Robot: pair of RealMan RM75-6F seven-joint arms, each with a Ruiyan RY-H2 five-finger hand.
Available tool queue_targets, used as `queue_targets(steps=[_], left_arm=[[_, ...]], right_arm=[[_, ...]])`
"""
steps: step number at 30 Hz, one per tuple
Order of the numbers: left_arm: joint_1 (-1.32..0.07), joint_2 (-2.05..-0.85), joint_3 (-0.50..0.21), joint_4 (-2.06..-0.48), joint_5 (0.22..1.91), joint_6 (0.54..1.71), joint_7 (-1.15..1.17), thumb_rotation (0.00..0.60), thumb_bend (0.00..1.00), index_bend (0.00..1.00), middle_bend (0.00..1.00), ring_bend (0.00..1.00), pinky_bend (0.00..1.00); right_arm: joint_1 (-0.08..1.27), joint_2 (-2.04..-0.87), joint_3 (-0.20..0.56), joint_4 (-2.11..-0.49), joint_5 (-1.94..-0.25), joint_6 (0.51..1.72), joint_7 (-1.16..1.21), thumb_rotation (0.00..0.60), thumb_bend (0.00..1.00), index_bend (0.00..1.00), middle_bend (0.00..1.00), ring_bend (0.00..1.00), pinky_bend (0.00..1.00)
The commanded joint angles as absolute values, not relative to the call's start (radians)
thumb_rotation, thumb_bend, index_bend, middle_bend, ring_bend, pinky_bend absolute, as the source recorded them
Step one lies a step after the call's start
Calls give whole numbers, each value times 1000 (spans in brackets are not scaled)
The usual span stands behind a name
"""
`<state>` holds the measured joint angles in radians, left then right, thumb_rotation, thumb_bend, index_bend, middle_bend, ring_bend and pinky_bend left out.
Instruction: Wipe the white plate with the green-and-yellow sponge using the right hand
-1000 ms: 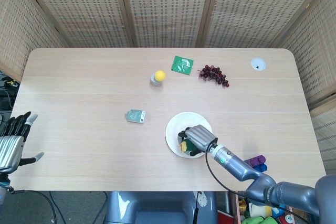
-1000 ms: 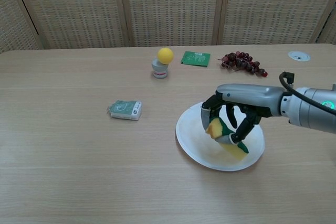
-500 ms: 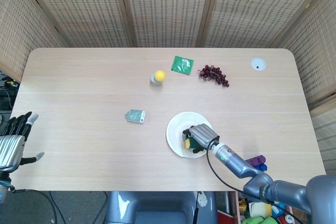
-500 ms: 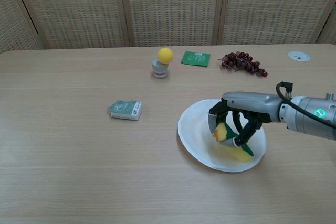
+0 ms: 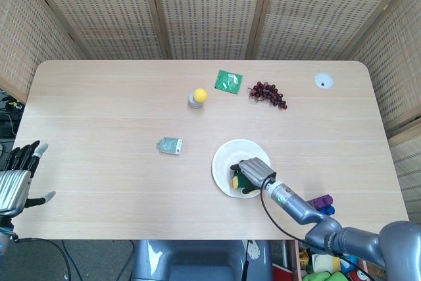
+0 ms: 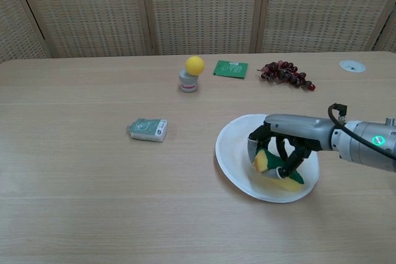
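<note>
The right hand [image 6: 281, 146] has its dark fingers clamped on the soft green-and-yellow sponge [image 6: 273, 169], pressed inside the smooth round white plate [image 6: 232, 153] near the table's front edge. Plate and hand have slid slightly right since a second ago. The left hand [image 5: 16, 176] hangs far left, fingers apart.

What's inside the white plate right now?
The right hand holds the green-and-yellow sponge inside the plate. The plate surface beneath the sponge and fingers is covered, so I cannot see it.
</note>
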<state>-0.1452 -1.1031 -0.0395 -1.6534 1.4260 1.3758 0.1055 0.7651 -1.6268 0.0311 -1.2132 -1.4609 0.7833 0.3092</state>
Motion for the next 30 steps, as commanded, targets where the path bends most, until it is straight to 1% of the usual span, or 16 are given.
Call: queue_targets(steps=[1,4,9,19,30], left_arm=[[-145,-1103,-39,-1653,1427,1377,105,600,0,0,0,0,0],[-145,-1102,-37,-1654,1429,1376,103,600,0,0,0,0,0],[-146,-1099,-36,-1654,1432,1375,97,600,0,0,0,0,0],[-146,-1098,-34,-1653,1435,1375,93,600,0,0,0,0,0],[-146,-1098,-34,-1652,1434,1378,89,600,0,0,0,0,0]], right_arm=[[766,-1600,42,-1242,-1475,807,321,600,347,490,459,369,531],[769,-1561,60,-1280,-1479,829,316,600,347,490,459,369,531],[767,-1537,65,-1302,-1451,813,292,600,347,490,459,369,531],[752,-1585,19,-1248,-1446,774,276,600,347,490,459,369,531],[748,-1627,11,-1193,-1452,766,292,600,349,490,461,371,532]])
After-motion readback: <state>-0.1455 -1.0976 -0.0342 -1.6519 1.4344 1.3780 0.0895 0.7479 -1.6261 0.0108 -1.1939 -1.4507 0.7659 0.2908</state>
